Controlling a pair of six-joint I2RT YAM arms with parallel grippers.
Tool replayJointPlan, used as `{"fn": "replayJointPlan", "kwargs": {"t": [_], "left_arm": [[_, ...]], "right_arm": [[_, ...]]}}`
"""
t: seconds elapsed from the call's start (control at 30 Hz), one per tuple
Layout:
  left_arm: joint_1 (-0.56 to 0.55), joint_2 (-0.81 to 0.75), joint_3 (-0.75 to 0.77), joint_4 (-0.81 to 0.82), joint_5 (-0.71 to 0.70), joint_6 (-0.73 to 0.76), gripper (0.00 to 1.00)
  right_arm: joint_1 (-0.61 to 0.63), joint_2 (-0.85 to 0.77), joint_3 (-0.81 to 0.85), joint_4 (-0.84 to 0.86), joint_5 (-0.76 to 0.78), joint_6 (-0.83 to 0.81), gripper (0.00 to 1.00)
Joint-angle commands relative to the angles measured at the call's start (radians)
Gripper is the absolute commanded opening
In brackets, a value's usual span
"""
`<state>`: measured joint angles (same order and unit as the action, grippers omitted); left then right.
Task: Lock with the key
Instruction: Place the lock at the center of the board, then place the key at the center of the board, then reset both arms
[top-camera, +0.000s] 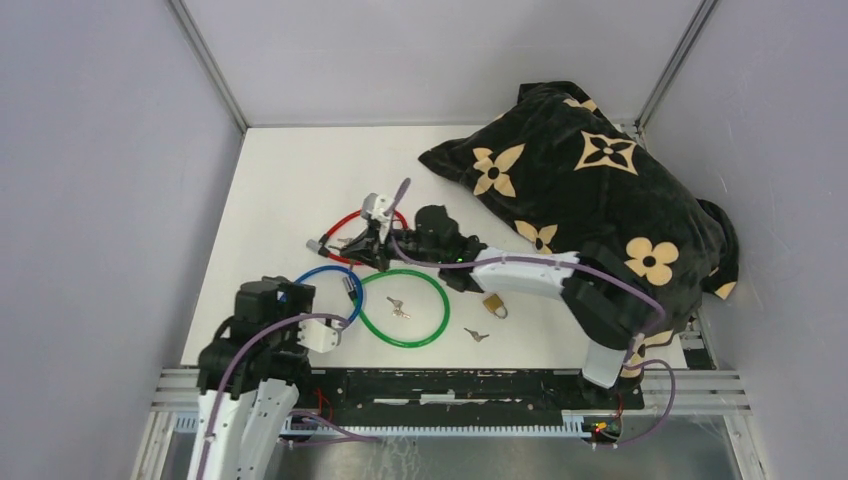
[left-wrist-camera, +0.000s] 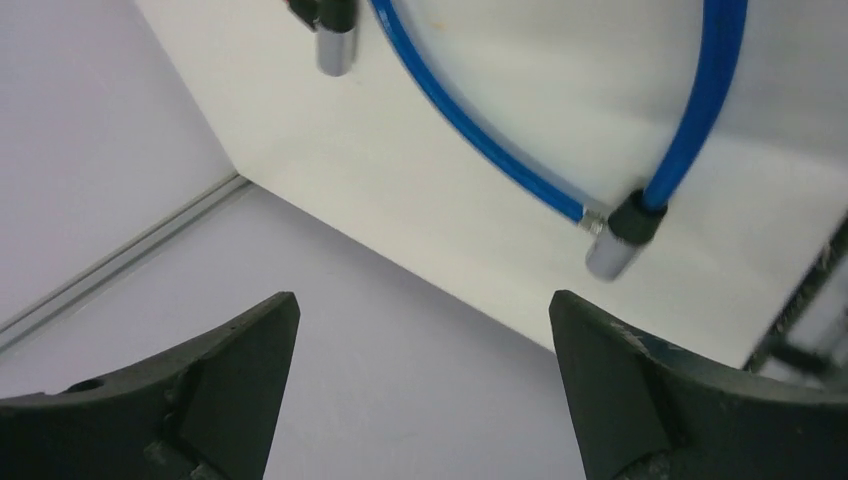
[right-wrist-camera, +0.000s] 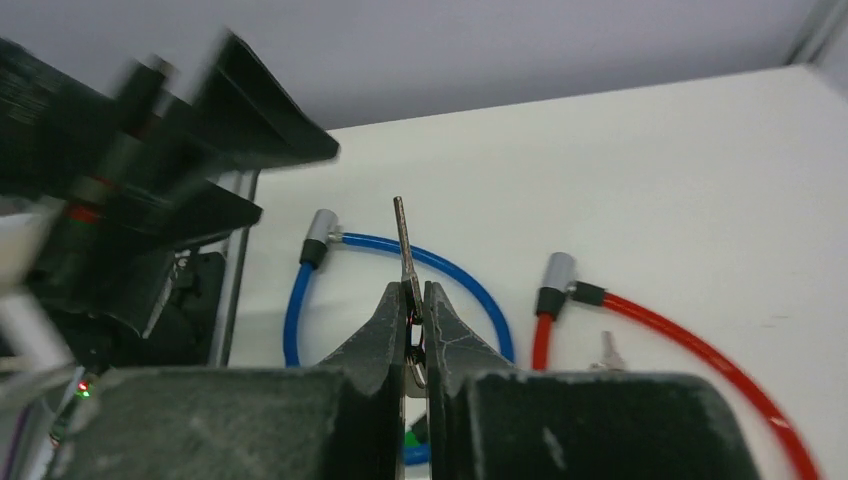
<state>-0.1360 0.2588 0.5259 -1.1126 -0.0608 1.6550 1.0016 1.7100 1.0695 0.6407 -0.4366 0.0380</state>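
Observation:
My right gripper (right-wrist-camera: 410, 287) is shut on a small silver key (right-wrist-camera: 402, 240), whose blade sticks out past the fingertips. In the top view this gripper (top-camera: 358, 254) hangs over the table between the red cable lock (top-camera: 345, 222) and the blue cable lock (top-camera: 322, 275). The blue cable lock (right-wrist-camera: 468, 285) and the red cable lock (right-wrist-camera: 690, 335) lie below the key. My left gripper (left-wrist-camera: 425, 330) is open and empty at the table's near left corner (top-camera: 285, 297). The blue cable (left-wrist-camera: 470, 130) and its metal end (left-wrist-camera: 612, 250) lie ahead of it. A brass padlock (top-camera: 494, 304) sits further right.
A green cable lock (top-camera: 432, 320) lies mid-table with a loose key (top-camera: 398, 308) inside its loop and another key (top-camera: 476, 334) beside the padlock. A large black cushion with tan flowers (top-camera: 590, 190) fills the right back. Grey walls enclose the table.

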Motion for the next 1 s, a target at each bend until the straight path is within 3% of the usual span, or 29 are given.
{"fn": "replayJointPlan", "kwargs": {"t": [0.0, 0.17, 0.2, 0.3, 0.37, 0.43, 0.47, 0.57, 0.67, 0.83, 0.97], "left_arm": [[0.003, 0.166, 0.372, -0.318, 0.197, -0.054, 1.0], [0.002, 0.363, 0.629, -0.255, 0.454, -0.454, 1.0], [0.002, 0.377, 0.662, -0.229, 0.493, -0.521, 1.0], [0.003, 0.375, 0.691, -0.061, 0.559, -0.737, 1.0], [0.003, 0.363, 0.671, 0.097, 0.551, -0.917, 1.0], [0.002, 0.358, 0.629, 0.275, 0.489, -1.182, 1.0], [0.002, 0.36, 0.61, 0.354, 0.425, -1.305, 1.0], [0.002, 0.39, 0.557, 0.483, 0.204, -1.621, 1.0], [0.002, 0.449, 0.509, 0.492, 0.018, -1.809, 1.0], [0.003, 0.517, 0.335, 0.583, -0.039, -1.903, 1.0], [0.003, 0.513, 0.122, 0.858, -0.065, -1.889, 1.0]], "right_arm": [[0.04, 0.247, 0.205, 0.036, -0.007, 0.275, 0.0], [0.082, 0.465, 0.429, -0.153, 0.012, 0.259, 0.01], [0.084, 0.479, 0.441, -0.172, 0.017, 0.25, 0.07], [0.084, 0.473, 0.463, -0.258, 0.031, 0.183, 0.46], [0.085, 0.448, 0.483, -0.326, 0.038, 0.124, 0.61], [0.08, 0.392, 0.475, -0.367, 0.059, 0.08, 0.93], [0.074, 0.353, 0.46, -0.376, 0.072, 0.064, 0.98], [0.034, 0.213, 0.389, -0.407, 0.123, 0.017, 0.98], [-0.033, 0.026, 0.26, -0.459, 0.23, -0.018, 0.98], [-0.251, -0.305, -0.059, -0.545, 0.418, -0.013, 0.98], [-0.414, -0.584, -0.348, -0.546, 0.608, 0.025, 0.98]]}}
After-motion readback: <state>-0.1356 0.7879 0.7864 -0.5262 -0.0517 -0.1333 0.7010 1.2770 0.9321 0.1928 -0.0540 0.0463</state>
